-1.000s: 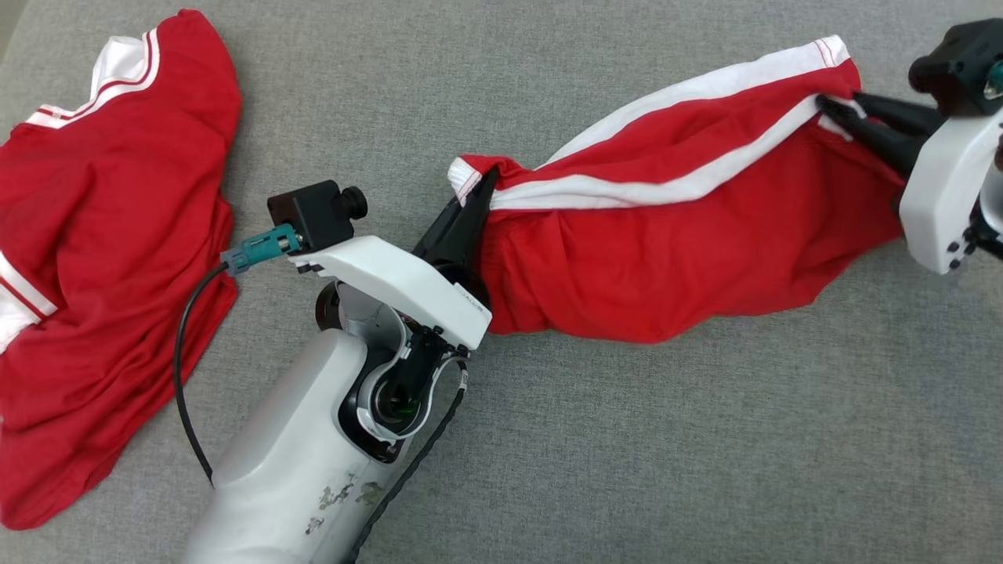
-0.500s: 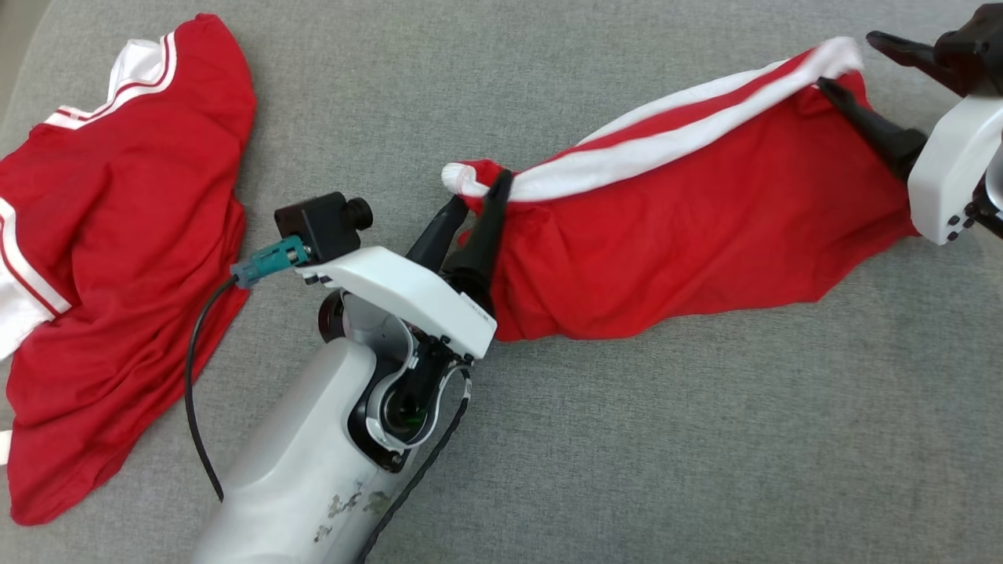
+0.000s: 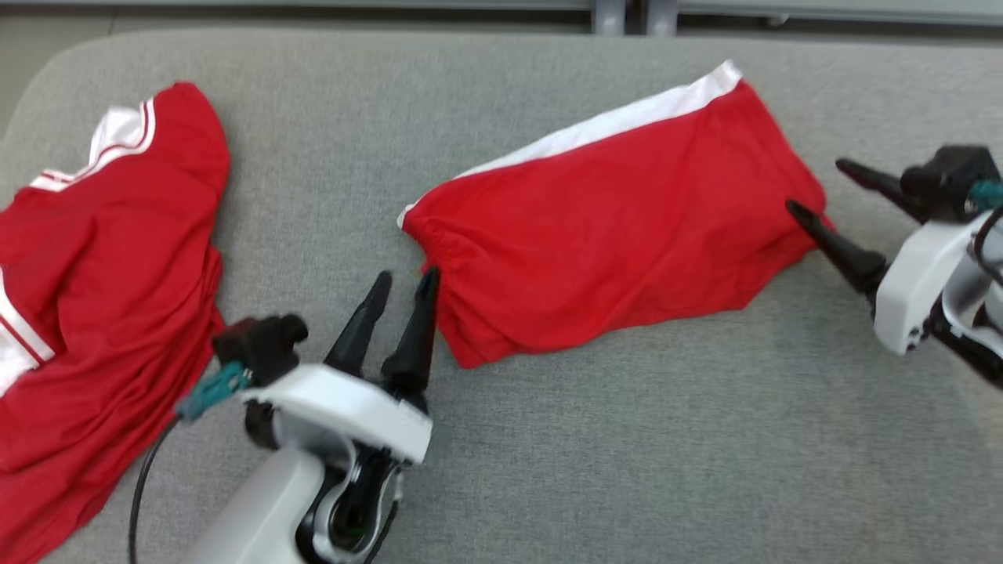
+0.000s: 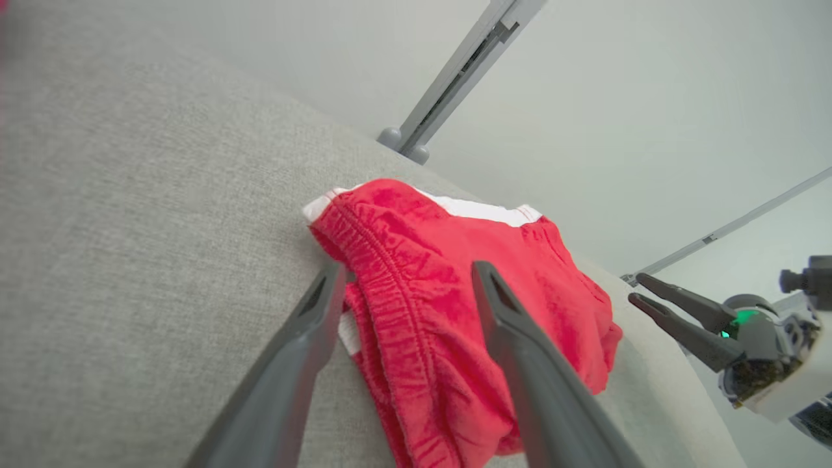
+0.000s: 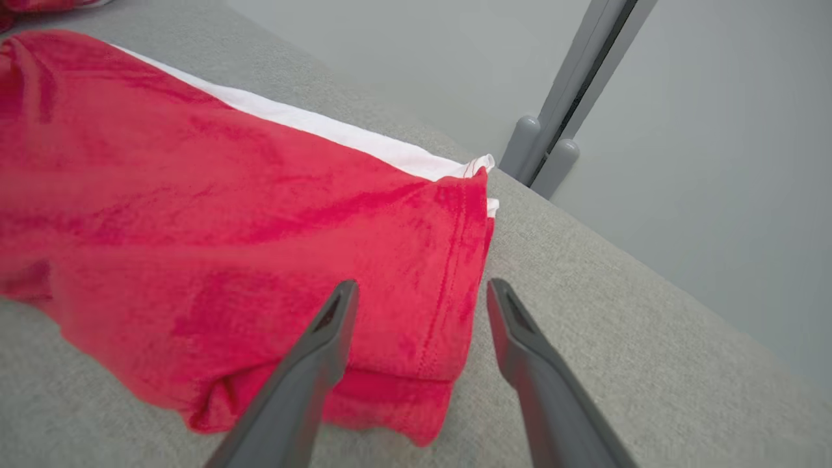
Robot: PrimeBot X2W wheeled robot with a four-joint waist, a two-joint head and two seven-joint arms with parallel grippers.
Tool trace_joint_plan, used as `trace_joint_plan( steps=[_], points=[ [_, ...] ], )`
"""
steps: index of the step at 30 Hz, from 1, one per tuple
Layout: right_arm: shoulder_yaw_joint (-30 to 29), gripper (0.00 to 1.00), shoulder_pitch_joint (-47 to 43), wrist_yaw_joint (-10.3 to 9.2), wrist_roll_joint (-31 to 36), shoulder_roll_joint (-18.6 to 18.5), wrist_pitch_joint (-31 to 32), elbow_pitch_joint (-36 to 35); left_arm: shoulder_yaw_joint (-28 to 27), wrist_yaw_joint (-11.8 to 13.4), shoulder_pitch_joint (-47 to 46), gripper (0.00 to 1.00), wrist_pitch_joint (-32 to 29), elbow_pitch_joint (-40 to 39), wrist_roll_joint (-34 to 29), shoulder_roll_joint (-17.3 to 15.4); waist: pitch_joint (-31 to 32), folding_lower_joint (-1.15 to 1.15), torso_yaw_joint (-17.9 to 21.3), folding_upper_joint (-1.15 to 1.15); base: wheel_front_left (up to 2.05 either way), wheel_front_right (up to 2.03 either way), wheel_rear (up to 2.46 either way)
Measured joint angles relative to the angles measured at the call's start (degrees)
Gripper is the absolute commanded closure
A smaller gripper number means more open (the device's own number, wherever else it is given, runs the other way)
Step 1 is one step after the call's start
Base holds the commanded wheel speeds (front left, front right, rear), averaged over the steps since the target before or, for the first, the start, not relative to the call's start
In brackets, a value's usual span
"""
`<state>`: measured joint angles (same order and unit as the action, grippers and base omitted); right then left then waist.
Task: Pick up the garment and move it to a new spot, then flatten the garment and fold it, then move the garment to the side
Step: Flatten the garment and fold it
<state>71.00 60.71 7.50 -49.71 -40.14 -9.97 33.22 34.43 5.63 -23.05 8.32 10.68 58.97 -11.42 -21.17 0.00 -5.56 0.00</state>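
Note:
The garment [image 3: 611, 227], red shorts with a white side stripe, lies folded on the grey padded surface [image 3: 627, 439]. My left gripper [image 3: 407, 274] stands open at its left, waistband end, fingertips just beside the cloth and holding nothing. In the left wrist view the gathered waistband of the garment [image 4: 429, 286] lies beyond the spread fingers of the left gripper [image 4: 409, 266], with the right gripper [image 4: 636, 288] at the far end. My right gripper [image 3: 815, 184] is open at the right, hem end. The right wrist view shows the garment [image 5: 227, 214] under the parted right gripper [image 5: 422, 284].
A second red garment with white trim [image 3: 102, 290] lies crumpled at the left edge. The surface's far edge runs along the top, with a grey metal post [image 3: 619, 14] behind it. Bare grey surface lies in front of the shorts.
Both grippers have opened and let go of the garment's ends. The shorts, stretched between them before, now lie folded on the surface. The head camera has also shifted.

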Motion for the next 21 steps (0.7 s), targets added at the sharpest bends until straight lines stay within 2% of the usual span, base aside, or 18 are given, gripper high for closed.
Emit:
trace_joint_plan(
  steps=[3, 4, 5, 10, 14, 21],
  points=[
    [-2.14, 0.0, -4.3, 0.0, -0.69, 0.58, -1.93, 0.92, -0.51, 1.19, 3.81, 0.0, 4.07, -2.82, -3.61, -2.44, 2.31, 0.0, 0.9, 0.0, 0.0, 0.0, 0.0],
    [-4.57, 0.0, -6.91, 0.01, -0.78, 1.15, -3.22, 1.88, -2.05, 3.45, 6.27, 0.0, 5.87, -4.44, -7.14, -4.1, 3.9, 0.0, 1.56, 0.0, 0.0, 0.0, 0.0],
    [-5.68, 0.0, -8.31, 0.0, -0.7, 1.53, -3.56, 2.29, -3.02, 4.07, 7.71, 0.0, 6.32, -5.48, -9.12, -4.8, 4.68, 0.0, 1.92, 0.0, 0.0, 0.0, 0.0],
    [-11.07, 0.0, -14.78, 0.0, -1.01, 3.76, -4.35, 3.09, -11.2, 5.27, 15.67, 0.0, 6.83, -12.7, -18.23, -3.74, 7.64, 0.0, 3.83, 0.0, 0.0, 0.0, 0.0],
    [-14.25, 0.0, -15.52, 0.0, -0.03, 4.68, -3.23, 3.93, -16.29, 4.07, 20.78, 0.0, 6.82, -16.1, -26.47, -1.79, 8.05, 0.0, 4.5, 0.0, 0.0, 0.0, 0.0],
    [-18.74, 0.0, -10.7, 0.0, -1.26, 8.88, 5.94, 6.0, -22.57, -0.87, 23.82, 0.0, 6.82, -17.85, -34.93, 4.0, 6.2, 0.0, 2.74, 0.0, 0.0, 0.0, 0.0]
  ],
)
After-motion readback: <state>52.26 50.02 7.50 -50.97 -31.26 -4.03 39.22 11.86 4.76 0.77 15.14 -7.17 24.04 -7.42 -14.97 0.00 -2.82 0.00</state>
